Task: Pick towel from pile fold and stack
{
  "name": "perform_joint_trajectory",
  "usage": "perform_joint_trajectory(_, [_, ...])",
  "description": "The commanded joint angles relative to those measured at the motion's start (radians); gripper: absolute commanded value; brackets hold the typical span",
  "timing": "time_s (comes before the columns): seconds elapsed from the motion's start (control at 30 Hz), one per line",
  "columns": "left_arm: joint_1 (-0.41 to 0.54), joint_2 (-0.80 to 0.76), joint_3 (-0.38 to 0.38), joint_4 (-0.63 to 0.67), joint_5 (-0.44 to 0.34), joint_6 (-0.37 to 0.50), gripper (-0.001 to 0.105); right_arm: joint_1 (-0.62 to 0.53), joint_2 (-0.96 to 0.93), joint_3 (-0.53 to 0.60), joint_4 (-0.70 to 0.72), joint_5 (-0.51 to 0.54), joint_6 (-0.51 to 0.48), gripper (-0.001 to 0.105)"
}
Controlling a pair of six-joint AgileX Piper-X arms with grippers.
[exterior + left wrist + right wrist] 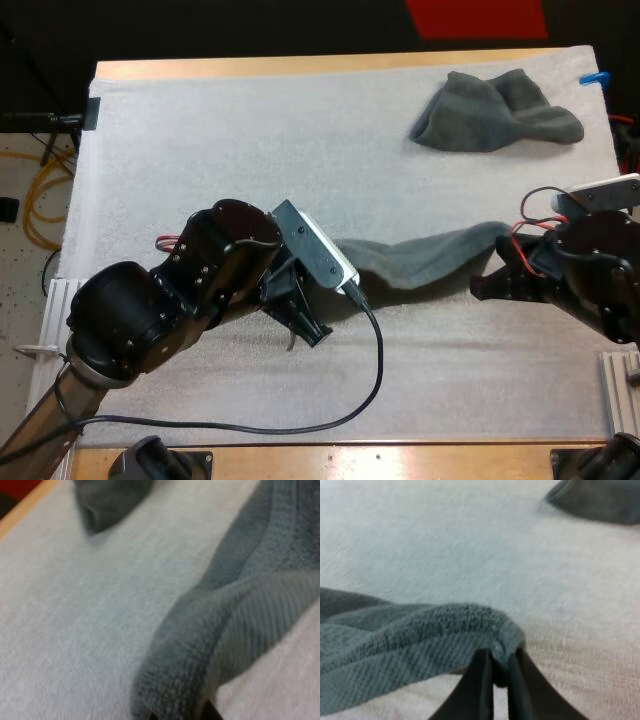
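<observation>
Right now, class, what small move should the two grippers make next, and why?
Probably lift both ends together: the right gripper pinches one corner of the towel, the left gripper holds the other end, and the towel is stretched out between them.

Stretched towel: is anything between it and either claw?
Nothing visible. The right claw is shut on one end of the stretched towel, the left claw on the other; bare mat lies around it.
</observation>
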Motion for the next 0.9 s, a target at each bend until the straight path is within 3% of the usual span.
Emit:
perform_joint_trajectory(0.0, [-0.003, 0.0, -0.002, 0.039, 0.003, -0.004, 0.0, -0.005, -0.009, -0.016, 0.038, -0.03, -0.011, 0.0])
perform_joint_trajectory(0.27, [-0.003, -0.006, 0.002, 0.167, 0.063, -0.084, 0.0, -0.005, -0.011, -0.024, 0.196, -0.173, -0.009, 0.0])
perform_joint_trajectory(0.37, [-0.003, -0.008, 0.025, 0.17, 0.091, -0.132, 0.0, -0.005, -0.011, -0.019, 0.23, -0.19, -0.007, 0.0])
perform_joint_trajectory(0.5, [-0.003, -0.008, 0.079, 0.163, 0.096, -0.136, 0.0, -0.005, -0.004, 0.02, 0.236, -0.287, -0.003, 0.0])
perform_joint_trajectory(0.67, [0.027, 0.001, 0.179, 0.036, 0.094, -0.119, 0.0, -0.006, 0.089, 0.085, 0.175, -0.243, -0.014, 0.0])
perform_joint_trajectory(0.8, [0.117, 0.046, 0.274, -0.107, 0.094, -0.08, 0.0, -0.036, 0.229, 0.124, 0.018, -0.144, -0.036, 0.0])
perform_joint_trajectory(0.87, [0.172, 0.08, 0.31, -0.173, 0.098, -0.029, 0.0, -0.08, 0.302, 0.124, -0.077, -0.154, -0.06, 0.0])
